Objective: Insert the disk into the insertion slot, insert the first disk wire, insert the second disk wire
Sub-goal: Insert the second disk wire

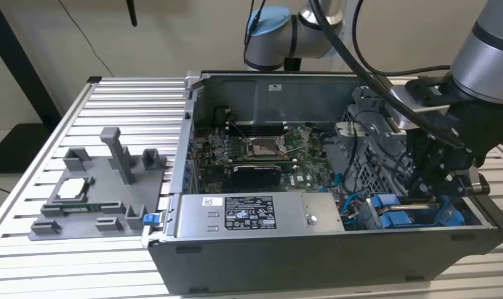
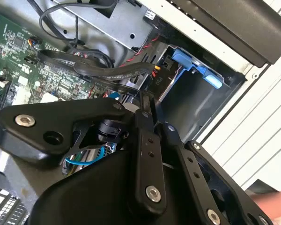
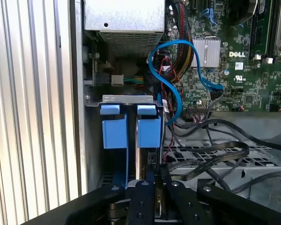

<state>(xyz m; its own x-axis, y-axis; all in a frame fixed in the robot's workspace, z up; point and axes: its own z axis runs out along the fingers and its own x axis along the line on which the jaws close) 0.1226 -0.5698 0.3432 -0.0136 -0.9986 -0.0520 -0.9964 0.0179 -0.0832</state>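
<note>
On a slatted metal table (image 1: 110, 93) an open computer case (image 1: 318, 249) lies on its side, so the arm can reach its inside from above. Inside it sit the green motherboard (image 1: 260, 149) and, along the near wall, the grey power supply (image 1: 251, 215) with its white sticker. At the exterior view's left a grey plastic holder (image 1: 94, 193) stands on the table, well apart from the work.

At the exterior view's right, the robot arm (image 1: 492, 50) comes down into the corner of the case where the perforated drive cage (image 1: 368, 156) ends, and the gripper (image 1: 430, 199) hangs low just over the blue plastic parts there. In the first wrist view the gripper (image 3: 154, 187) has its two fingers brought close together beside a thin upright edge. By its place in the bay I judge this to be the disk (image 3: 141, 164), standing there and not held by the fingers, though little of it shows: only a narrow dark and brownish strip. Its label is hidden.

The insertion slot (image 3: 131, 140) lies right below, marked by two bright blue carrier tabs (image 3: 114, 129) side by side under a grey metal lip. The disk looks fully entered, already seated.

A blue wire (image 3: 171, 70) loops beside the bay toward the motherboard, and black wires (image 3: 215, 154) lie over the cage, both loose.
</note>
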